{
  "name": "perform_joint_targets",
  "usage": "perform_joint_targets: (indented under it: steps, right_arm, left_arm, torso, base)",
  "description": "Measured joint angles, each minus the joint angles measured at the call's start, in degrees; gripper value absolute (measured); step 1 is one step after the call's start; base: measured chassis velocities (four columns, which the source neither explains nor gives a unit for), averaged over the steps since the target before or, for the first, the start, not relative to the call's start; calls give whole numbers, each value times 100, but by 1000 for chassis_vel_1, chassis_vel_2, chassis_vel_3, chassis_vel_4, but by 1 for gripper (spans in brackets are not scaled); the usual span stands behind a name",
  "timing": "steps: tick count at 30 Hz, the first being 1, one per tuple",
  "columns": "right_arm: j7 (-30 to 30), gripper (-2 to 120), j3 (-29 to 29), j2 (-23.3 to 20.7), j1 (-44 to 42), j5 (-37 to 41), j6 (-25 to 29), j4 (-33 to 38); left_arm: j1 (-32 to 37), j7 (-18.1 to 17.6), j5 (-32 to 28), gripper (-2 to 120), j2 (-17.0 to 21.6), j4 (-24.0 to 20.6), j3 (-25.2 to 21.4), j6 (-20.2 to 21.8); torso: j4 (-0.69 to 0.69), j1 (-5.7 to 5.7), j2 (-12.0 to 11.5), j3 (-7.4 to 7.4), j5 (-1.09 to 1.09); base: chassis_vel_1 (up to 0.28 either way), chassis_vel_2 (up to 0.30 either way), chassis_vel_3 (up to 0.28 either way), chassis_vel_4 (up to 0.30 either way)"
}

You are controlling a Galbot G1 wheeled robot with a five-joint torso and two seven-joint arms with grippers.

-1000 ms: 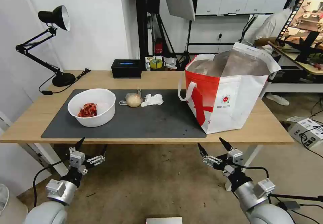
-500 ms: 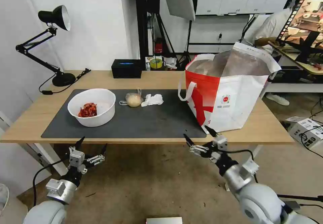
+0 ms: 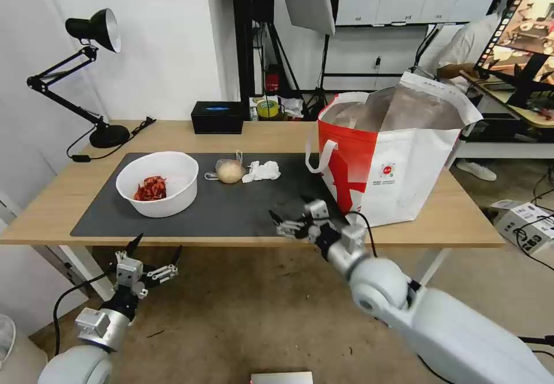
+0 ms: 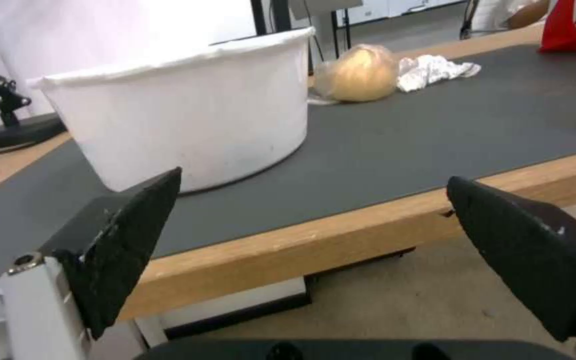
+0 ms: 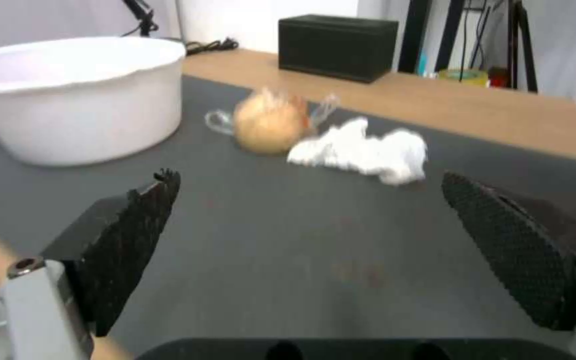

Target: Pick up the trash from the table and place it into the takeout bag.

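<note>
The right gripper (image 3: pixel 293 215), jaws spread, hangs over the mat's (image 3: pixel 242 208) near edge, facing the tissue (image 3: pixel 262 171). The tissue looks light and soft; pinch its bunched middle. The left gripper (image 3: pixel 151 252) waits in front of the table (image 3: pixel 456 222), jaws spread.

Your robot has two arms with smooth light-grey rounded shells and silver metal wrist blocks. A thin black cable runs along each forearm. The left gripper (image 3: pixel 151 252) and the right gripper (image 3: pixel 291 218) have white bodies and black pointed fingers (image 4: pixel 131 240). The finger pads (image 5: pixel 511 245) carry a fine dotted texture, and a small screw sits near a finger base.
</note>
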Motion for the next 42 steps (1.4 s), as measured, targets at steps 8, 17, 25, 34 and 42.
perform_joint_targets:
  steps: [8, 17, 25, 34, 42]
  right_arm:
    - [595, 100, -504, 618, 977, 326, -435, -749]
    - [875, 100, -697, 1755, 1819, 644, -655, -2551]
    - [880, 100, -677, 2431, 2199, 671, -744, -3771]
    - [694, 100, -636, 2732, 2390, 526, -857, -4441]
    - [374, 100, -607, 2908, 2519, 556, -1121, -4789]
  left_arm:
    - [-9, 2, 0, 100, -12, 12, -11, -2]
    - [-14, 1, 16, 100, -57, 3, -14, -1]
    - [-22, -4, -6, 100, 4, 0, -73, -41]
    - [-64, -4, -26, 100, 46, 39, -82, -61]
    - [-101, -2, -12, 100, -2, 48, -18, -64]
  torso:
    - [0, 0, 0, 0, 0]
    - [0, 0, 0, 0, 0]
    - [0, 0, 0, 0, 0]
    - [-1, 0, 0, -1, 1]
    - [0, -1, 1, -1, 1]
  base:
    - [0, 0, 0, 0]
    - [0, 0, 0, 0]
    - [0, 0, 0, 0]
    - [0, 0, 0, 0]
    - [0, 0, 0, 0]
